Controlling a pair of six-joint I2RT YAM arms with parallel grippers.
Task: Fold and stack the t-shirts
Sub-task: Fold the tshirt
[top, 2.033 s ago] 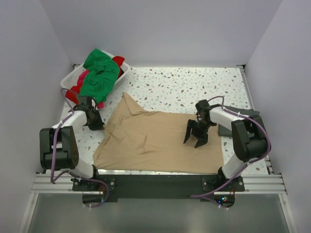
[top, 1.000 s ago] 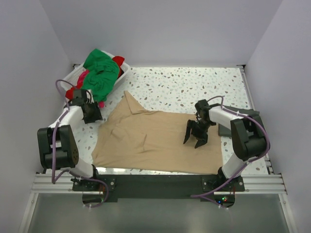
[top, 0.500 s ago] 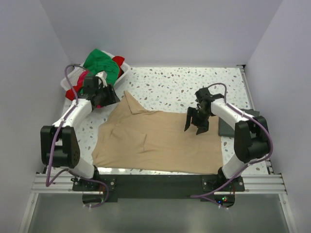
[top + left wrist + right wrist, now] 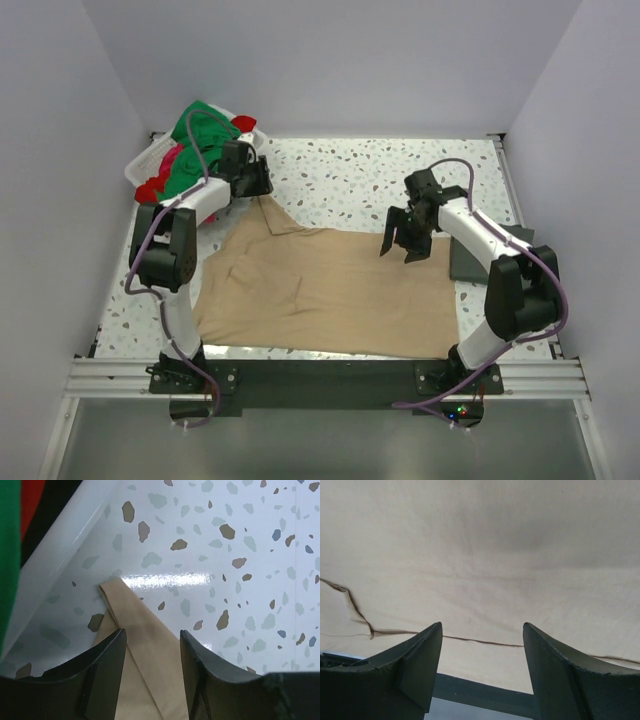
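Observation:
A tan t-shirt (image 4: 320,290) lies spread flat across the near half of the table, one sleeve pointing to the far left. My left gripper (image 4: 258,182) hovers open over that sleeve tip (image 4: 263,205). In the left wrist view the tan sleeve (image 4: 145,630) runs between the left gripper's (image 4: 152,637) parted fingers, not pinched. My right gripper (image 4: 400,250) hangs open above the shirt's far right edge. In the right wrist view smooth tan cloth (image 4: 480,555) fills the frame beyond the right gripper's (image 4: 482,630) wide-set fingers. A dark grey folded shirt (image 4: 468,264) lies at the right.
A white basket (image 4: 140,165) at the far left corner holds a heap of green (image 4: 200,135), red (image 4: 243,124) and pink (image 4: 175,155) shirts; its rim (image 4: 65,545) is just left of the left gripper. Speckled tabletop (image 4: 360,175) shows beyond the tan shirt.
My left arm swung from the shirt's left side up to the sleeve tip beside the basket. My right gripper moved back over the shirt's right part toward its far edge, still open.

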